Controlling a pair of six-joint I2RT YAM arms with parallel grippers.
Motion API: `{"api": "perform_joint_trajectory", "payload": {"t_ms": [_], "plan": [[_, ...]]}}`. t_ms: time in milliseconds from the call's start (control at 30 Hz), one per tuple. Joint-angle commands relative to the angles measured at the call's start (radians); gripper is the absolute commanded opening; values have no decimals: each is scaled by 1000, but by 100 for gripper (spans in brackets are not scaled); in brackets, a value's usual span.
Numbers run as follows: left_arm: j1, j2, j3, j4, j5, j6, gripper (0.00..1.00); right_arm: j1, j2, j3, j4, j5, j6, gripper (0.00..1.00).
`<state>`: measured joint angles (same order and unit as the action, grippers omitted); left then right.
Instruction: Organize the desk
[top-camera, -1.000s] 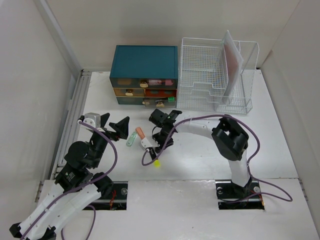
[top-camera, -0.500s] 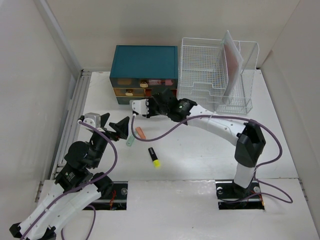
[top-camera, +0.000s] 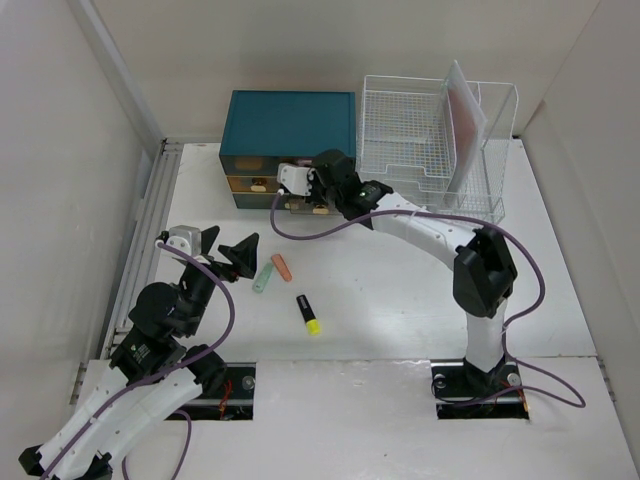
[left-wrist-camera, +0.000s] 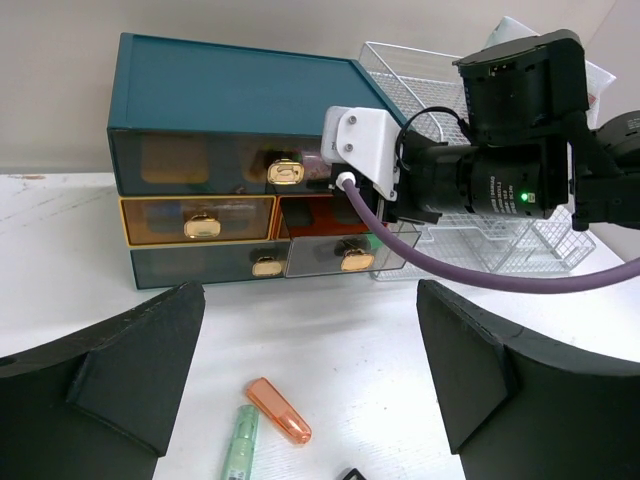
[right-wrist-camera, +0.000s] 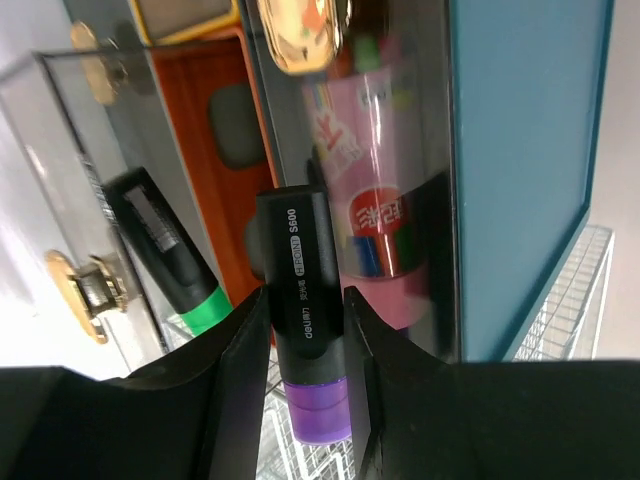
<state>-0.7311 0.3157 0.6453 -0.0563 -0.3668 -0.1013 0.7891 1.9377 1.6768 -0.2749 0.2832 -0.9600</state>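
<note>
The white desk (top-camera: 400, 300) carries a teal drawer box (top-camera: 288, 125) at the back. My right gripper (right-wrist-camera: 303, 300) is shut on a black highlighter with a purple cap (right-wrist-camera: 300, 270), held right at the drawer fronts (top-camera: 305, 185). Behind it show a pink item (right-wrist-camera: 375, 230) in a drawer and a black and green highlighter (right-wrist-camera: 170, 265). My left gripper (left-wrist-camera: 310, 330) stands open above the desk, at the left (top-camera: 225, 250). Below it lie an orange marker (left-wrist-camera: 279, 410) and a pale green one (left-wrist-camera: 236, 445), side by side.
A black and yellow highlighter (top-camera: 309, 313) lies on the desk nearer the front. A white wire rack (top-camera: 430, 150) with a pinkish folder (top-camera: 466, 115) stands right of the drawer box. A ribbed rail (top-camera: 150, 220) runs along the left edge. The lower right drawer (left-wrist-camera: 345, 255) sticks out slightly.
My right arm has swung from the middle of the desk back to the drawer box, carrying the purple-capped highlighter. The left arm has not moved.
</note>
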Motion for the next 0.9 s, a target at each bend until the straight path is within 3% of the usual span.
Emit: {"api": "perform_joint_trajectory", "payload": {"t_ms": [0, 100, 267, 367, 467, 633, 733, 867], "plan": [[4, -12, -3, 38, 8, 14, 84, -1, -2, 61, 65, 24, 20, 32], [4, -21, -3, 38, 8, 14, 84, -1, 7, 61, 65, 13, 20, 50], [4, -21, -3, 38, 8, 14, 84, -1, -26, 61, 20, -57, 67, 57], [4, -21, -3, 38, 8, 14, 84, -1, -60, 70, -13, -90, 98, 57], [4, -21, -3, 38, 8, 14, 84, -10, -112, 40, -76, -266, 93, 55], [4, -21, -3, 38, 8, 14, 84, -21, -198, -29, -377, -889, -173, 50], [4, -21, -3, 38, -1, 14, 84, -21, -165, -69, -504, -989, -302, 49], [4, -32, -3, 38, -1, 14, 84, 15, -63, -45, -569, -998, -214, 41]]}}
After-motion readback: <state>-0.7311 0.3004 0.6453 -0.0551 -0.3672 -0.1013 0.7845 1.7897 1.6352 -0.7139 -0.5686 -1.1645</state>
